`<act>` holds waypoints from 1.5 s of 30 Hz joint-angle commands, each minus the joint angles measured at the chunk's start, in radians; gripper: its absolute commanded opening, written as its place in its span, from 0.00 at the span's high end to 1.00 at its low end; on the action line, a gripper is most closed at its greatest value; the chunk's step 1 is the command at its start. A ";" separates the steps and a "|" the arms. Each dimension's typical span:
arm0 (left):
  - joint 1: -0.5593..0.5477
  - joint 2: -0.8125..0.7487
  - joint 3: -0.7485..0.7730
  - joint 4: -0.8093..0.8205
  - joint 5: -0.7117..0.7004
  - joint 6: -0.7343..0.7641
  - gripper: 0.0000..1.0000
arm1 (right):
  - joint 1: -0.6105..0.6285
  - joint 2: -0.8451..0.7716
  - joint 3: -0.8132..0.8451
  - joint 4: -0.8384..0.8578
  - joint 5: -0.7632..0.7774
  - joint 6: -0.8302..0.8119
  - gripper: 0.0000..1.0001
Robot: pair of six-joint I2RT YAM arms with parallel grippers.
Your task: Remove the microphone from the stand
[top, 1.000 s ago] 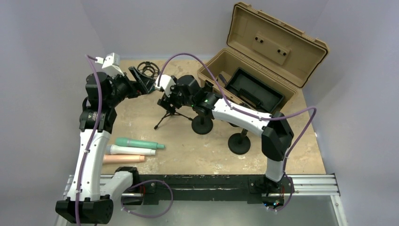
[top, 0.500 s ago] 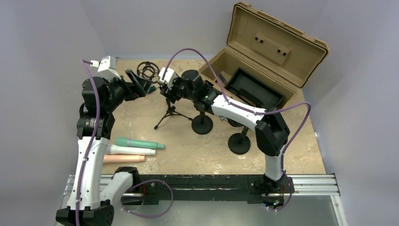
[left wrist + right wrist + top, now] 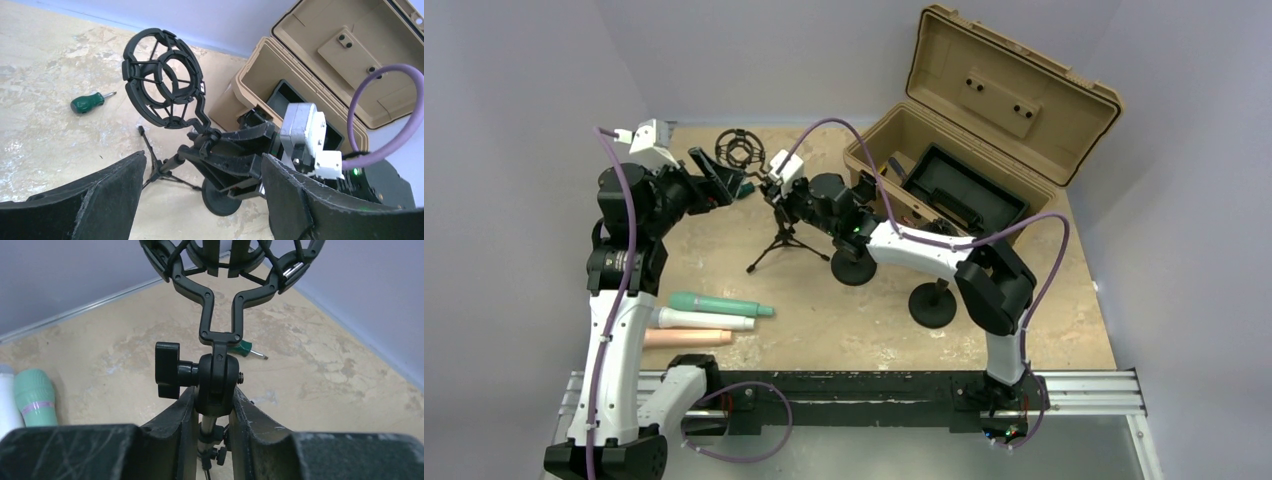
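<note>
The right gripper [image 3: 212, 402] has its jaws clamped on the stand [image 3: 218, 372] at the swivel joint, with the shock mount [image 3: 225, 260] just above them. The left gripper [image 3: 202, 160] has its jaws wide apart, framing the mount without touching it. Three microphones [image 3: 699, 320] lie on the worktop [image 3: 824, 320], well apart from both.

Three microphones [image 3: 721, 305], one tripod stand [image 3: 217, 380], two round stands [image 3: 854, 267], one case [image 3: 1014, 90], one screwdriver [image 3: 90, 102].

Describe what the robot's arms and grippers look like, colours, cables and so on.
The left arm and right arm: white shells, black joints, each trailing a purple cable. The left gripper and right gripper: broad matte-black fingers, scuffed. Each wrist carries a silver-and-white camera block; a green light glows on the right arm.
</note>
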 commanded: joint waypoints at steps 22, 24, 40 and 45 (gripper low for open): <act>0.077 0.008 -0.029 0.037 -0.002 -0.021 0.19 | 0.220 0.033 0.110 -0.120 0.663 0.460 0.58; 0.077 0.011 -0.030 0.038 0.001 -0.021 0.19 | 0.220 0.010 0.091 -0.125 0.618 0.443 0.47; 0.013 -0.018 -0.113 0.010 -0.055 -0.004 0.28 | 0.218 -0.374 -0.197 -0.139 0.305 0.367 0.33; -0.051 0.020 -0.103 -0.017 -0.094 0.003 0.31 | 0.195 -0.485 -0.280 -0.089 0.239 0.398 0.32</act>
